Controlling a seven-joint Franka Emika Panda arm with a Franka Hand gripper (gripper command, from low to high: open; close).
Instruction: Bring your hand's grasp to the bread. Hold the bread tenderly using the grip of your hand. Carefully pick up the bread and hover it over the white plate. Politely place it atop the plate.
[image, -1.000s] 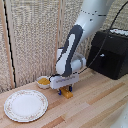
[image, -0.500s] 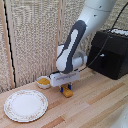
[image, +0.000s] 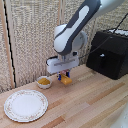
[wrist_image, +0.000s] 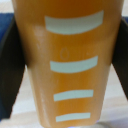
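My gripper (image: 64, 77), a white bar with short blue-and-dark fingers, is shut on the bread (image: 67, 79), a small golden-orange block. It holds the bread a little above the wooden table, just to the exterior view's right of a small white bowl. In the wrist view the bread (wrist_image: 67, 65) fills the picture, orange with pale stripes, with a dark finger (wrist_image: 9, 70) pressed against each side. The white plate (image: 26, 105), large and round with a tan patterned rim, lies on the table at the exterior view's lower left, apart from the gripper.
A small white bowl (image: 44, 81) with yellow-orange contents stands between the plate and the gripper. A black box (image: 108, 53) with a cable sits at the exterior view's right. A woven screen (image: 30, 40) backs the table.
The gripper has risen from the table with the bread held between its fingers. The plate and bowl have not moved.
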